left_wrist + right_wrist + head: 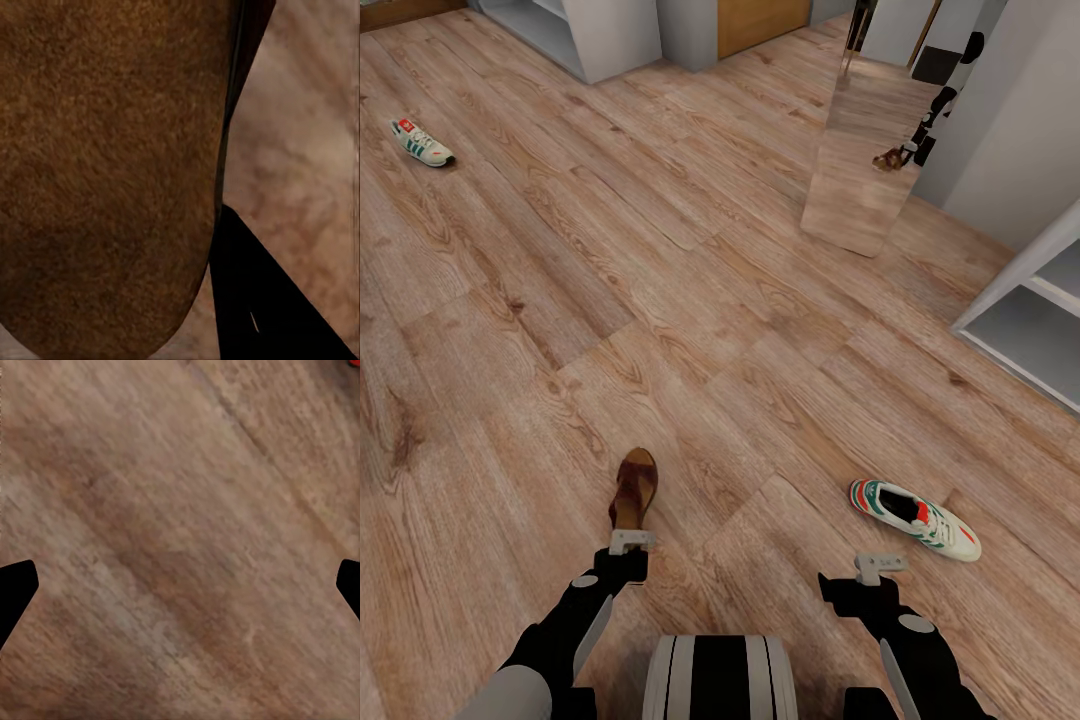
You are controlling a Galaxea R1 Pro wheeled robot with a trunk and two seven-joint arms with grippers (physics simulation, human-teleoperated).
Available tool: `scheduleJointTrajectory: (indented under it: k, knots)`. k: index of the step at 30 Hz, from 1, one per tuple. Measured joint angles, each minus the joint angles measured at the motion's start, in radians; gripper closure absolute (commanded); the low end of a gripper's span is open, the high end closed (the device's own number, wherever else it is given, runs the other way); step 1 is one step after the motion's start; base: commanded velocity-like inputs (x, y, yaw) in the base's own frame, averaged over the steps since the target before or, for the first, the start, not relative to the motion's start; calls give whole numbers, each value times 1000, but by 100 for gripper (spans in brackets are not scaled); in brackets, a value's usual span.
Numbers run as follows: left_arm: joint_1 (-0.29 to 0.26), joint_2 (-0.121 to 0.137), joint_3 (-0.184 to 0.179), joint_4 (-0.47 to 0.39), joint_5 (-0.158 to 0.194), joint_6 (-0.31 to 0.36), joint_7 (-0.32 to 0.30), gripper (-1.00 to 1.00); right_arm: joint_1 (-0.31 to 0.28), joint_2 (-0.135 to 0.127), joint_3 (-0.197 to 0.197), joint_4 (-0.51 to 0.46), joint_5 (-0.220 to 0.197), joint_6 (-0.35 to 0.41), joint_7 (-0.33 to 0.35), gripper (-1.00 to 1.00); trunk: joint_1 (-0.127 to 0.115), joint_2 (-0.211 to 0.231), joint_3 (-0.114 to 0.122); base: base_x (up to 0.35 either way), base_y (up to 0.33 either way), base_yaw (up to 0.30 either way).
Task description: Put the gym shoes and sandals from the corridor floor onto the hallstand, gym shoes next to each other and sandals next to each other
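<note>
Left gripper point(632, 541) holds the heel end of a brown sandal point(634, 487) up off the corridor floor point(720, 330), while the right gripper point(881, 565) is spread open over bare planks. The step looks like carrying this sandal, which calls for a firm grip on the heel. One gym shoe point(915, 517) lies near the right gripper, another point(421, 142) far off, a mirror point(857, 150) ahead, a white shelf unit point(1032, 310) right.

Even, bright, diffuse light covers the corridor floor point(690, 300), with only faint shadows (no clear source shows). The mirror panel point(860, 160) reflects sharply. Both wrist views look soft and blurred up close.
</note>
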State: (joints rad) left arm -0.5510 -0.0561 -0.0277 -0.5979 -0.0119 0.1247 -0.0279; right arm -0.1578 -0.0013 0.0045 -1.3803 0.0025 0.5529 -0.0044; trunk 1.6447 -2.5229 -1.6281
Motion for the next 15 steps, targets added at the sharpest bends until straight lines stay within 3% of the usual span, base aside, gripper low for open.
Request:
scheduleJointTrajectory:
  k: [4, 10, 15]
  knots:
    - [0, 1, -1, -59, -2, 3, 1, 100, 0, 1, 3, -1, 0, 0, -1, -100, -2, 1, 15, 0, 0, 0]
    - [-1, 34, 1, -108, -1, 5, 2, 100, 0, 1, 4, -2, 0, 0, -1, -100, -5, 2, 39, 0, 0, 0]
    - [-1, 34, 1, -174, 1, 30, 3, 100, 0, 1, 4, -25, 0, 0, 0, -100, -7, 3, 58, 0, 0, 0]
